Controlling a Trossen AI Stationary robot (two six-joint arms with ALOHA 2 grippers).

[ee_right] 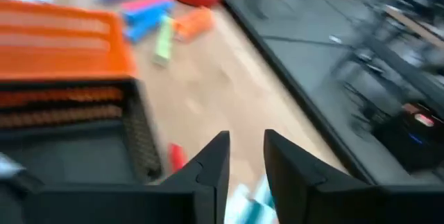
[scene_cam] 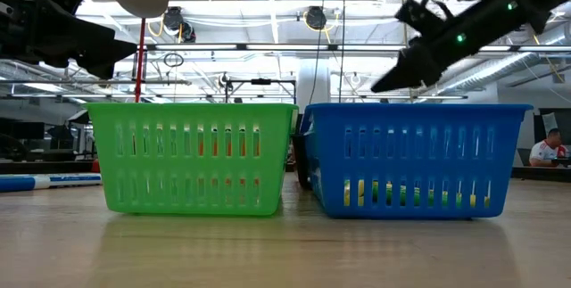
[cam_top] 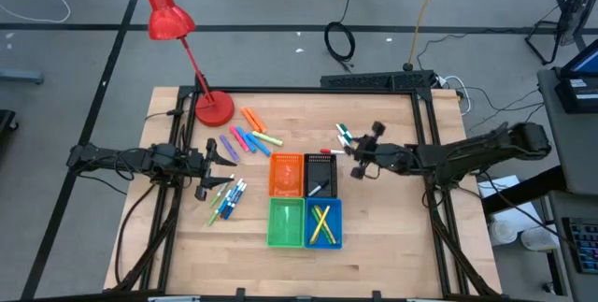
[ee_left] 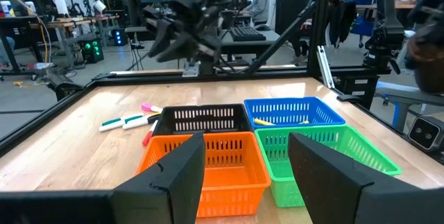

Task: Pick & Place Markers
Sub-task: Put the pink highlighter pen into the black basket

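The right gripper, fingers narrowly parted and empty, should be centred over the markers before being lowered

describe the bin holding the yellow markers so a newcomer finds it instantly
Start from the red desk lamp at the table's far left, then go to the two-by-two block of bins mid-table. It is the blue bin, near row, beside the green bin: the only one with yellow markers inside.

My table is pale wood. On it stand four bins in a block: orange, black, green, blue. A red lamp base sits near the far edge. Loose markers lie beside the base, more near my left arm, a few near my right.
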